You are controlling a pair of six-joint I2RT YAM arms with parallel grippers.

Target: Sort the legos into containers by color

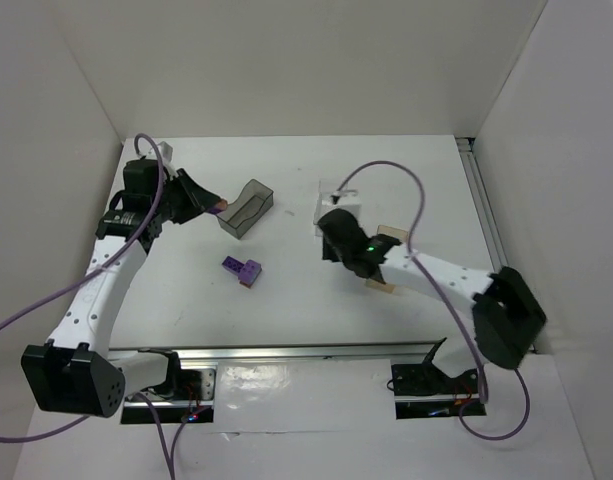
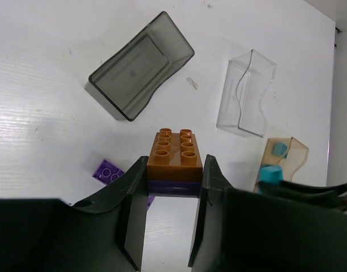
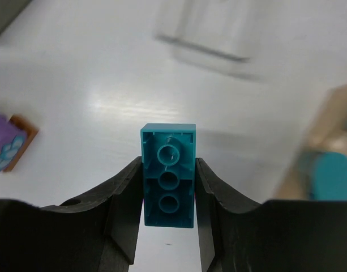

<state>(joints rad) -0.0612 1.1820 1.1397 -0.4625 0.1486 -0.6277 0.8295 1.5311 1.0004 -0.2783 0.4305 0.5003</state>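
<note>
The tan container point(image 2: 295, 148) holds two teal legos point(image 2: 270, 172). It stands at the right of the desk point(image 1: 286, 160), partly under the right arm in the top view. The clear container point(image 2: 247, 93) stands just beyond it, and nothing shows inside it. The dark smoky-grey container point(image 2: 142, 68) lies farther left, set at an angle, its floor bare.

The left claw point(image 2: 174, 177) is closed on a stack of two legos, an orange-brown brick point(image 2: 174, 150) with studs up on a purple brick point(image 2: 174, 188). In the top view this claw sits just left of the smoky-grey container.

The right claw point(image 3: 168, 165) is clamped on a teal brick point(image 3: 168, 190), whose hollow underside faces the camera. The tan container is a blur to its right, with teal inside.

A loose purple lego point(image 1: 243, 269) lies on the desk between the arms, in front of the smoky-grey container. An orange-brown edge shows along it in the right wrist view.
</note>
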